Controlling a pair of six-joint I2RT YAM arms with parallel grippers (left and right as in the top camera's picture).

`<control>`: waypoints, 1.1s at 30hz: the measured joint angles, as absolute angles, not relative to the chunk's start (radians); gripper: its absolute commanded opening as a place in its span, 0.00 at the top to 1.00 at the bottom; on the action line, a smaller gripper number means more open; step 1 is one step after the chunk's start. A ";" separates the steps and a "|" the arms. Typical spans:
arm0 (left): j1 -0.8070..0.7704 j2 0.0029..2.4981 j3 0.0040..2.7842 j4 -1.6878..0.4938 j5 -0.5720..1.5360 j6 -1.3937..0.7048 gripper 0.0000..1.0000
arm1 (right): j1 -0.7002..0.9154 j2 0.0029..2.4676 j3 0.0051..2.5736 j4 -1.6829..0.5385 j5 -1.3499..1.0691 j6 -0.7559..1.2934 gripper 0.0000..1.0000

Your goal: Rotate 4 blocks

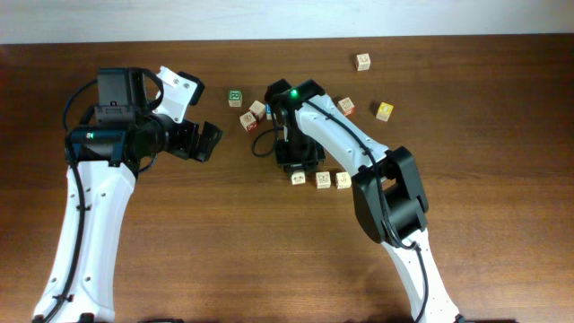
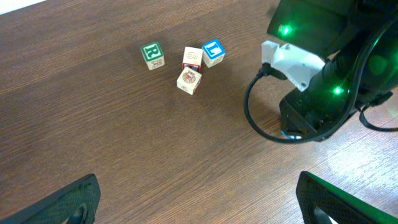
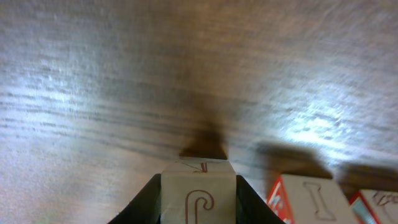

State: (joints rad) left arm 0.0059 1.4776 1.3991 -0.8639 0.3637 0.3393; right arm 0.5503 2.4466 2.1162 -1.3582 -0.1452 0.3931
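My right gripper (image 1: 296, 170) points down at the left end of a row of three pale blocks. In the right wrist view its gripper (image 3: 199, 199) is shut on a pale block (image 3: 199, 194) with a red curled outline, a dark finger pressed against each side. The same block (image 1: 298, 178) peeks out below the wrist. Right of it stand a block printed "I" (image 3: 317, 200) (image 1: 323, 180) and a third pale block (image 1: 343, 180). A blue-faced block (image 2: 212, 52) sits with two pale blocks (image 2: 192, 57) (image 2: 188, 81). My left gripper (image 2: 198, 190) (image 1: 202, 142) hovers open over bare wood.
A green "R" cube (image 2: 152, 55) (image 1: 235, 97) lies left of the cluster. A yellow-faced cube (image 1: 385, 111), a reddish cube (image 1: 345, 107) and a far pale cube (image 1: 363, 61) sit at the back right. The right arm (image 2: 323, 81) and its cable rise beside the cluster.
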 measured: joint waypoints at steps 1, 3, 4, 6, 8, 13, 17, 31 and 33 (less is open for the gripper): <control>0.006 1.478 1.399 -0.864 0.364 0.339 0.01 | 0.552 2.447 2.116 -1.365 -0.145 0.393 0.71; 0.006 1.478 1.399 -0.864 0.363 0.339 0.01 | 0.553 2.447 2.116 -1.382 -0.145 0.393 0.71; 0.006 1.478 1.399 -0.864 0.364 0.339 0.01 | 0.553 2.447 2.115 -1.388 -0.144 0.393 0.67; 0.006 1.478 1.399 -0.864 0.364 0.339 0.01 | 0.553 2.447 2.115 -1.397 -0.140 0.392 0.61; 0.006 1.478 1.399 -0.864 0.363 0.339 0.01 | 0.553 2.447 2.115 -1.404 -0.136 0.394 0.57; 0.006 1.478 1.399 -0.864 0.364 0.339 0.01 | 0.553 2.447 2.115 -1.399 -0.133 0.393 0.53; 0.006 1.478 1.399 -0.864 0.364 0.339 0.01 | 0.553 2.447 2.128 -1.378 -0.133 0.392 0.53; 0.006 1.478 1.399 -0.864 0.364 0.339 0.01 | 0.553 2.461 2.296 -0.830 0.047 0.319 0.45; 0.006 1.478 1.399 -0.864 0.364 0.339 0.01 | 0.553 2.481 2.292 -0.791 0.060 0.310 0.44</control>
